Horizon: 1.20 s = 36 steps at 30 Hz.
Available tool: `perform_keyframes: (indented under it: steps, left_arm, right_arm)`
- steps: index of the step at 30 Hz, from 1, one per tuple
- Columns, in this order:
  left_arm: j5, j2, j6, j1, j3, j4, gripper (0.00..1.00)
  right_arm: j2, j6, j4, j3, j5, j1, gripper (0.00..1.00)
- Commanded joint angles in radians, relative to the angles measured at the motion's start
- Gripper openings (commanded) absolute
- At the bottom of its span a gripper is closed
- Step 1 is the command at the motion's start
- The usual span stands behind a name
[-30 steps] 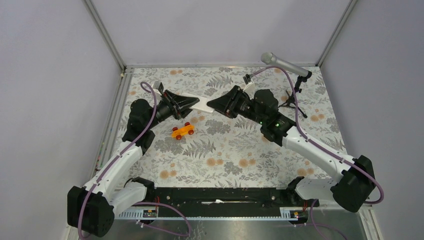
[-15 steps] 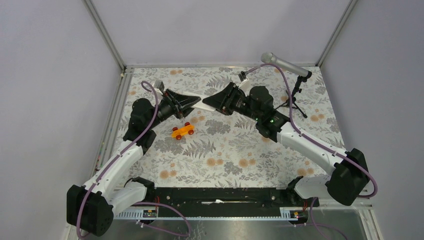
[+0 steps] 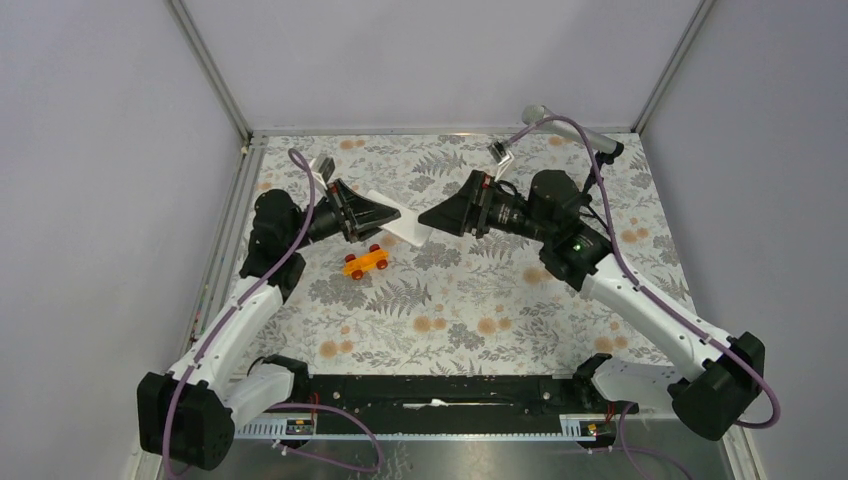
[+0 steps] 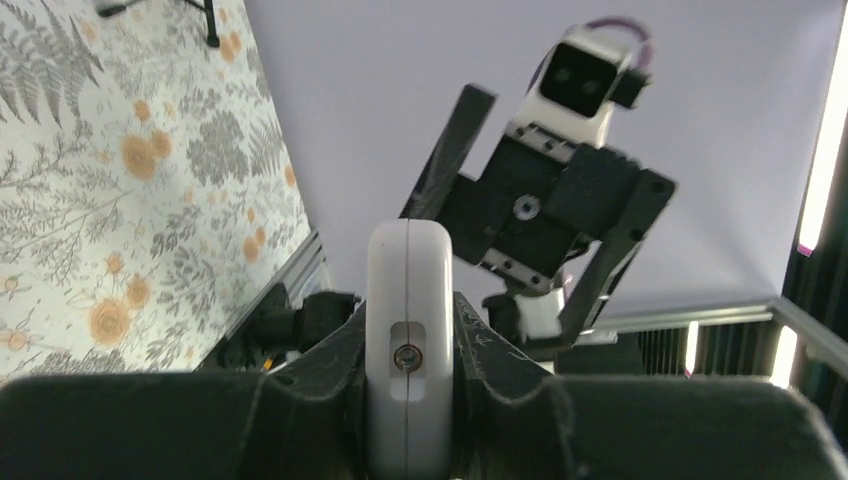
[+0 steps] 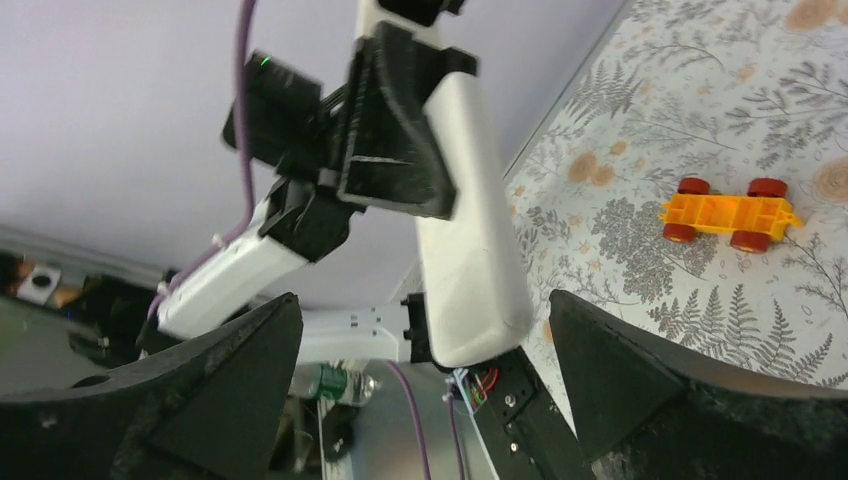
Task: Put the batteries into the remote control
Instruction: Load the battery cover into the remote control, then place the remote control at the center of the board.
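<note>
Floral mat point(image 3: 450, 290) spreads beneath our arms; our left gripper point(image 3: 385, 210) is clamped on the remote point(image 3: 402, 228), holding it aloft just left of the mat's middle. Our right gripper point(image 3: 432, 214) is spread wide and holds nothing, just at the remote's free end. We see the remote as white, slim and round-cornered, with a side seam and a recessed screw, near the orange car point(image 3: 366, 262).
</note>
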Motion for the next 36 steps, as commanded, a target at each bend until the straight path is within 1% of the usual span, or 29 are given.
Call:
perform_keyframes:
  steps: [1,2,5,6,8,9,11,14,20,23,25,27,28,29,35,36]
  left_arm:
    - [0.207,0.015,0.133,0.005,0.059,0.062,0.0]
    - [0.219,0.012,0.168,0.005,0.071,0.034,0.0]
    - [0.277,-0.011,0.29,0.005,0.113,-0.065,0.0]
    - [0.285,-0.018,0.337,0.005,0.127,-0.107,0.0]
    - [0.297,-0.027,0.389,0.003,0.144,-0.156,0.0]
    - [0.305,-0.029,0.392,0.003,0.144,-0.151,0.0]
    - [0.313,-0.032,0.39,0.0,0.14,-0.129,0.0]
    - [0.329,-0.03,0.389,-0.009,0.131,-0.106,0.0]
    - [0.349,-0.034,0.406,-0.03,0.127,-0.094,0.0]
    - [0.356,-0.031,0.401,-0.048,0.123,-0.076,0.0]
    - [0.353,-0.03,0.401,-0.056,0.123,-0.073,0.0]
    - [0.346,-0.031,0.401,-0.056,0.119,-0.073,0.0]
    - [0.347,-0.031,0.399,-0.056,0.118,-0.07,0.0]
    - [0.347,-0.034,0.399,-0.057,0.115,-0.068,0.0]
    - [0.341,-0.057,0.396,-0.058,0.099,-0.063,0.0]
    - [0.337,-0.059,0.395,-0.058,0.099,-0.064,0.03]
  right_arm:
    - [-0.008,-0.182,-0.062,0.072,-0.242,-0.018,1.0]
    - [0.003,-0.231,-0.108,0.086,-0.276,-0.019,1.0]
    - [0.033,-0.382,-0.275,0.146,-0.314,-0.018,1.0]
    - [0.044,-0.416,-0.306,0.164,-0.33,-0.018,0.99]
    - [0.064,-0.453,-0.317,0.185,-0.431,-0.019,0.94]
    - [0.08,-0.455,-0.307,0.191,-0.492,-0.016,0.88]
    - [0.096,-0.467,-0.298,0.203,-0.581,-0.006,0.81]
    - [0.107,-0.526,-0.34,0.224,-0.557,0.015,0.79]
    - [0.18,-0.529,-0.363,0.267,-0.519,0.037,0.65]
    - [0.219,-0.627,-0.472,0.322,-0.411,0.087,0.58]
    - [0.246,-0.664,-0.533,0.351,-0.378,0.106,0.5]
    - [0.263,-0.665,-0.538,0.356,-0.363,0.107,0.37]
    - [0.266,-0.665,-0.537,0.355,-0.351,0.107,0.31]
    - [0.271,-0.665,-0.536,0.351,-0.345,0.108,0.28]
    - [0.259,-0.61,-0.461,0.318,-0.348,0.107,0.02]
    - [0.254,-0.597,-0.446,0.31,-0.34,0.108,0.0]
